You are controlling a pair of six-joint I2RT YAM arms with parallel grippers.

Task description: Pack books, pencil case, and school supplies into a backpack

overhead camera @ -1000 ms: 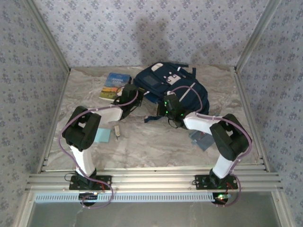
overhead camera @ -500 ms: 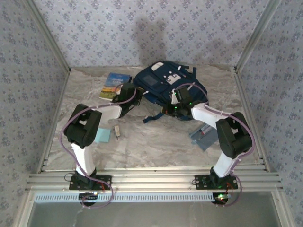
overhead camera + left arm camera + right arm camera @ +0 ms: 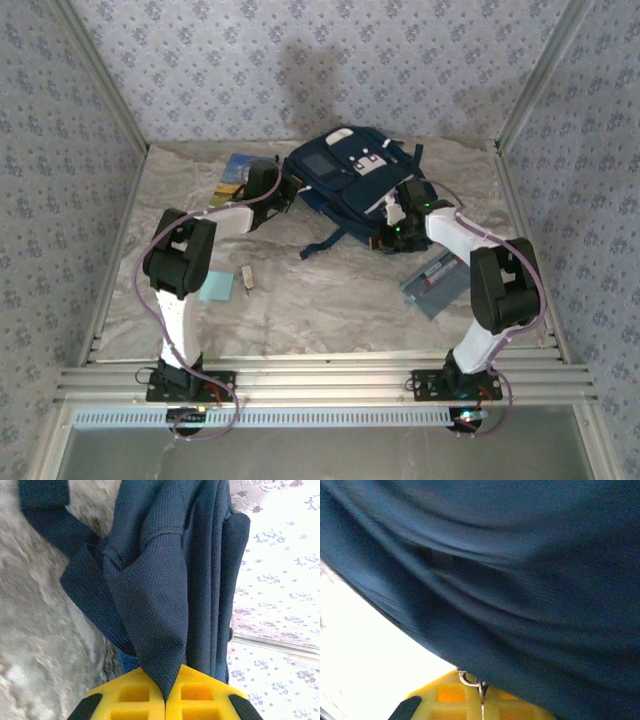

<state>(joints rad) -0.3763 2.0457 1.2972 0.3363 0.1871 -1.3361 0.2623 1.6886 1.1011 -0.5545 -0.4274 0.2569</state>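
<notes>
The navy backpack lies at 12 o'clock on the marble bench, close to the patterned back wall. Its white and grey patches face up, and a dark strap trails off toward 6 o'clock.

The left gripper is at the pack's 9 o'clock edge. In the left wrist view, the left gripper has its yellow pads pressed together on a pinched fold of the backpack fabric. That fold rises taut from the pads, with the bench to the left.

The right gripper is at the pack's 4 o'clock corner. In the right wrist view, the right gripper is likewise closed tight. A small metal loop sits at the seam between its pads, and the blurred blue cloth of the backpack drapes right over them.

The landscape-cover paperback lies at 10 o'clock, just beside the pack and partly hidden by the left arm. The translucent pencil case lies flat at 4 o'clock, near the right arm's elbow. The light-blue pad is at 8 o'clock, partly under the left arm. The beige eraser-like block is just beside it at its 3 o'clock. All four lie on the bench outside the pack.
</notes>
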